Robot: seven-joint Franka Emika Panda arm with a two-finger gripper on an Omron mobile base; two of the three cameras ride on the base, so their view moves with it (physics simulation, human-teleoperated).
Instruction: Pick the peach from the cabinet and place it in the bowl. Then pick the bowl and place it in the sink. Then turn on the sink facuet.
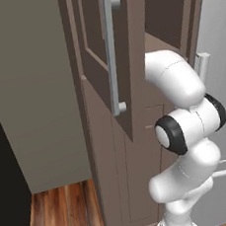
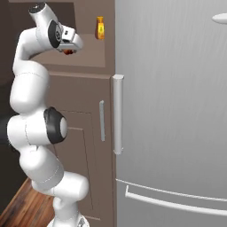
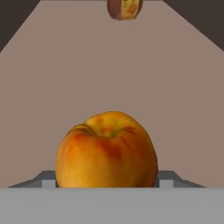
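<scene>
You had the gripper [image 2: 70, 49] reached into the open cabinet [image 1: 134, 147], at shelf height, right at the peach [image 3: 107, 151]. In the hand view the peach sat on the brown shelf [image 3: 109, 70] directly ahead, centred, with a grey finger tip showing low at each of its flanks. The fingers stood apart on either side of the fruit; whether their pads had yet touched its skin could not be told from these views. In the right base view only a sliver of orange-red showed under the hand, so that view gave no check on contact either.

Judgement on the step: this was the grasp on the peach, first of the task, with the bowl, sink and faucet work all ahead.

Notes on doing it well:
- The fruit was round and would likely roll if one finger met it first. You wanted both fingers closing evenly about its widest part, which the centring favoured.
- The tips looked low on the fruit; a grip below the middle could squeeze it upward and out. Holding at mid-height seemed safer.
- Lift straight off the shelf before drawing back, so the peach did not drag.
- The small orange jar [image 2: 100, 28] stood well behind, at the back of the shelf, clear of the hand.
- On withdrawal, mind the open cabinet door [image 1: 106, 81] and its grey handle [image 1: 111, 50] beside the arm.
</scene>
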